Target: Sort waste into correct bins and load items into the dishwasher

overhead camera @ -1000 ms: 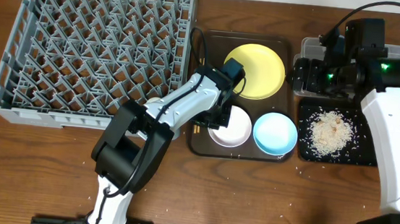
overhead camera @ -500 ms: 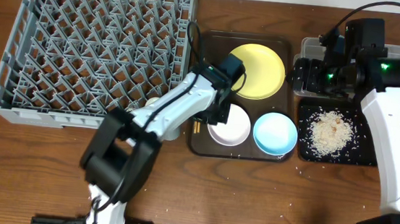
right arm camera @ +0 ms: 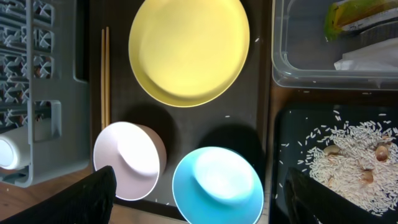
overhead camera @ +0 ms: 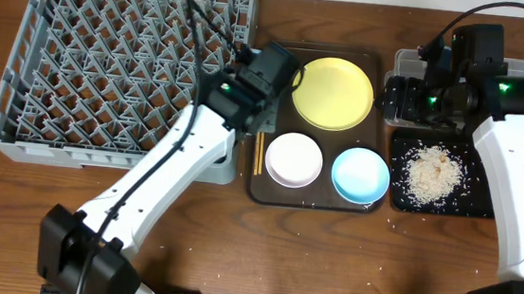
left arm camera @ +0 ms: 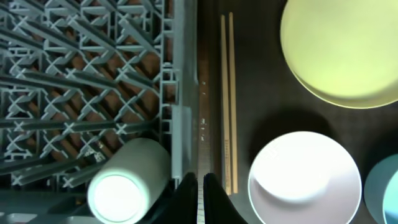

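The left gripper [left arm camera: 196, 186] has its dark fingers pressed together on nothing, over the seam between the large grey plastic pegged dish rack [left arm camera: 81, 74] and the flat brown serving tray [left arm camera: 255, 93]. The small white cup [left arm camera: 127, 185] stands upside down in the rack just beside them. The thin wooden chopsticks [left arm camera: 227, 99] lie on the tray at the other side. The right gripper [right arm camera: 199, 180] is spread wide and empty near the clear plastic box.

Brown wood-grain table [overhead camera: 328, 258]; even, soft light
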You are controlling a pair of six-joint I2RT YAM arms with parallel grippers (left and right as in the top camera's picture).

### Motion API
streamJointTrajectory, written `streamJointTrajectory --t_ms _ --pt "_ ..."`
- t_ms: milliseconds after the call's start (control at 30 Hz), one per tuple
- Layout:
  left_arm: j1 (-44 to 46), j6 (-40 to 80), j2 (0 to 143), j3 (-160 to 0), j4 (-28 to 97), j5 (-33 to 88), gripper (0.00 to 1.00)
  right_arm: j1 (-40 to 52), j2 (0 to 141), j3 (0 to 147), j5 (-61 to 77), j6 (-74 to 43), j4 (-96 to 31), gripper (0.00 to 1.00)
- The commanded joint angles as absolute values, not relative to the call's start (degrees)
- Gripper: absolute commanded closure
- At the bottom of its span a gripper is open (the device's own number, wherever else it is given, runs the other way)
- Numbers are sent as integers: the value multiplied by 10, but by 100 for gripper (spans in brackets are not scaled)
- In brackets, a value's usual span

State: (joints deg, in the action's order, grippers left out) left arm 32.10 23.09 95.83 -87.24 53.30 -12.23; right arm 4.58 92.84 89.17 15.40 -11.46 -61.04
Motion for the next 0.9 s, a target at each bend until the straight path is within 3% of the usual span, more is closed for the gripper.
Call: streamJointTrajectory --t_ms 0,233,867 --pt "321 224 963 -882 536 -68 92 53 921 902 152 -106 -611 16" --pt "321 230 991 -863 535 57 68 58 921 901 152 -106 -611 16" --pt "320 232 1129 -852 519 135 43 58 921 901 150 -91 -624 15"
